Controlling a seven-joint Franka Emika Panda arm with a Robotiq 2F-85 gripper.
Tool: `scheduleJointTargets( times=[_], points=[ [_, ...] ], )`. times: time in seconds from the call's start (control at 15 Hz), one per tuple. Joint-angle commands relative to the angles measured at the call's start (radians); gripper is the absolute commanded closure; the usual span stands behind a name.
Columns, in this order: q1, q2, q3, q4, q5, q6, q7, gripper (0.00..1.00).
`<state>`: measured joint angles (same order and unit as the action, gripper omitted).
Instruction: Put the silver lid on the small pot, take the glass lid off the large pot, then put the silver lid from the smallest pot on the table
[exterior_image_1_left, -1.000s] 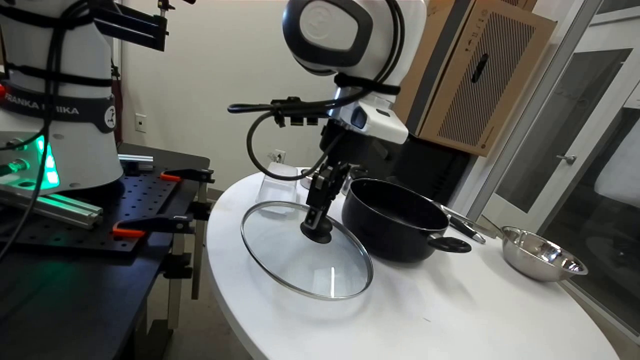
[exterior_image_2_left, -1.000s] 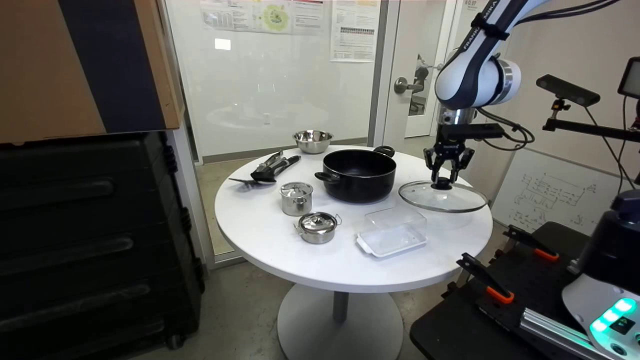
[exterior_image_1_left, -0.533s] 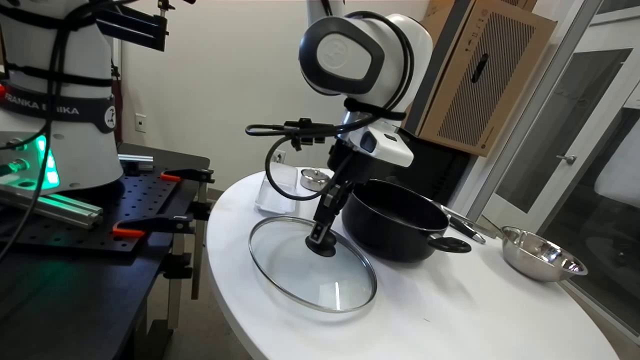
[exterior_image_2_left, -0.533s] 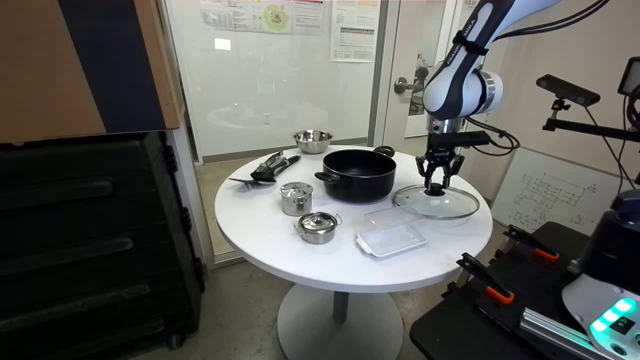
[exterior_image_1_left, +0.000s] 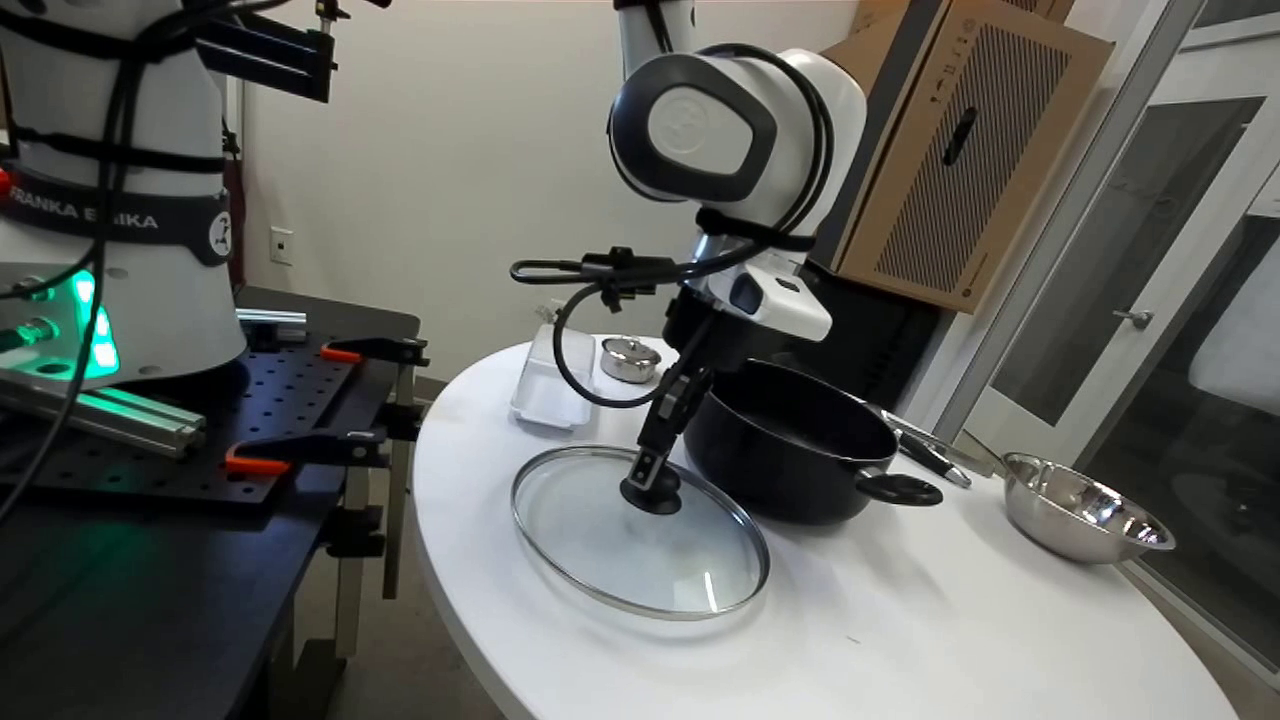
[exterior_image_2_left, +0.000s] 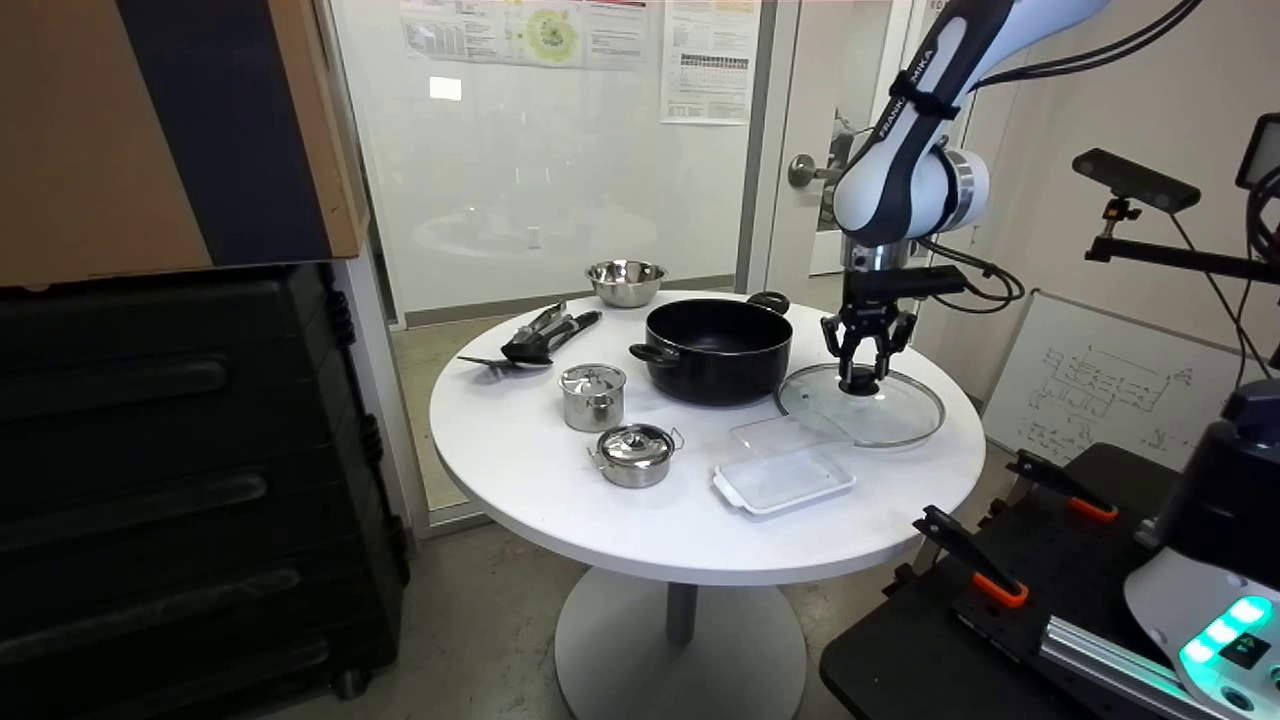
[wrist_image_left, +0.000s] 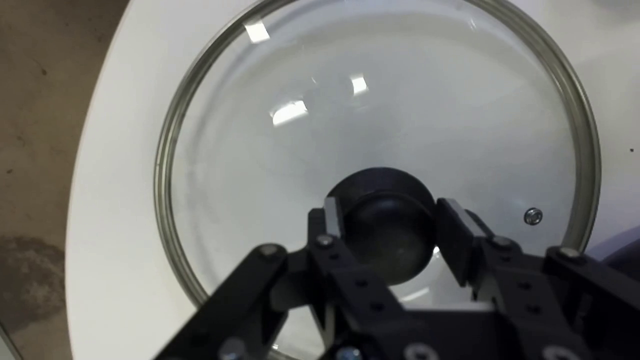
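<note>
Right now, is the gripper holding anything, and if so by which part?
Yes. The gripper holds the glass lid by its black knob, with fingers against opposite sides of it in the wrist view.

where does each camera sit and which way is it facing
An exterior view: beside the table, facing a wall and cardboard box; base, arm and fingers show.
An exterior view: back from the table, looking across it toward posters; arm, fingers and base show.
Wrist view: at the arm's end, facing down at the glass lid; fingers show.
Both exterior views share large pot, glass lid and metal bowl.
</note>
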<state>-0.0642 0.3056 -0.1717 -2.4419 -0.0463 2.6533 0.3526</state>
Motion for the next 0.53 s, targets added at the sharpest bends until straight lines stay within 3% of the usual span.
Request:
scheduleJointTargets(
  times=[0.0, 0.2, 0.47],
  points=[
    [0.023, 0.015, -0.016, 0.021, -0.006, -0.015, 0.018, 0.44],
    [0.021, 0.018, -0.019, 0.019, -0.003, -0.018, 0.015, 0.33],
    [0.019, 0.006, -0.016, 0.012, 0.003, -0.027, 0.005, 0.32]
  ],
)
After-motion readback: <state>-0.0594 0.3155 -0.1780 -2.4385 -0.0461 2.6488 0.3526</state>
